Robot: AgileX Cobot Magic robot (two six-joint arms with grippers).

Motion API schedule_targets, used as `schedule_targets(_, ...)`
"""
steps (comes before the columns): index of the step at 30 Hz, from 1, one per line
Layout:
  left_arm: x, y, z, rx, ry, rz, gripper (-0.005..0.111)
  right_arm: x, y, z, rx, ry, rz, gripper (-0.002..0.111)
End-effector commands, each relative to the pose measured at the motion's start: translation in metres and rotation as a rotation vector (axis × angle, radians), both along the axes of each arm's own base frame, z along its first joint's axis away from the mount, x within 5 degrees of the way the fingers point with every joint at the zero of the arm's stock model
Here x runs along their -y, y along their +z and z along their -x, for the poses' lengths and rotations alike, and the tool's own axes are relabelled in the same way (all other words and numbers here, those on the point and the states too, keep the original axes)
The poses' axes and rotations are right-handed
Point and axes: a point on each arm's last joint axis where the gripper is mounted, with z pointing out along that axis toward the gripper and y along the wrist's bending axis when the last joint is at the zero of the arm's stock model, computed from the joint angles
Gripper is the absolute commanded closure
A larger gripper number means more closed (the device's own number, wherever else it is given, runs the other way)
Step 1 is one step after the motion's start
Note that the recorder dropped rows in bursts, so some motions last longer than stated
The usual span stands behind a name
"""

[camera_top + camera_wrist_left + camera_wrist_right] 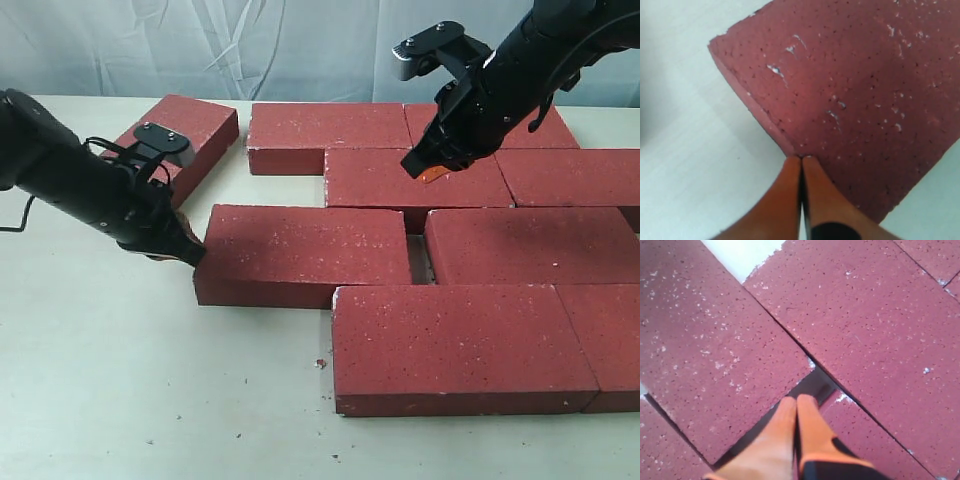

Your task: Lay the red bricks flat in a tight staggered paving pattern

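Several red bricks lie flat in staggered rows on the pale table (120, 400). One brick (305, 255) sits at the left end of the third row, with a gap between it and its right neighbour (530, 245). My left gripper (192, 255) is shut, and its orange tips touch that brick's left end near its middle. A loose brick (190, 135) lies angled at the back left. My right gripper (428, 172) is shut with nothing in it and hangs above the second-row brick (415, 180); its tips (797, 400) point at a dark gap between bricks.
Small crumbs (320, 363) lie on the table in front of the bricks. A wrinkled pale backdrop (200, 40) closes the far side. Bare table stretches along the left and front.
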Motion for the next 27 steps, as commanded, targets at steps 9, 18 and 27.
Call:
schedule_targets(9, 0.0263, -0.0054, 0.0055, -0.053, -0.029, 0.052, 0.107, 0.0021, 0.0035, -0.0009, 0.021, -0.01, -0.006, 0.109)
schedule_targets(18, 0.0267, -0.0044, 0.0045, -0.049, -0.028, 0.055, 0.107, 0.0012, 0.004, -0.0015, 0.025, -0.018, -0.02, 0.109)
schedule_targets(27, 0.0226, 0.0006, 0.0126, -0.094, -0.116, -0.003, 0.107, 0.0006, 0.0036, -0.0015, 0.025, -0.024, -0.03, 0.109)
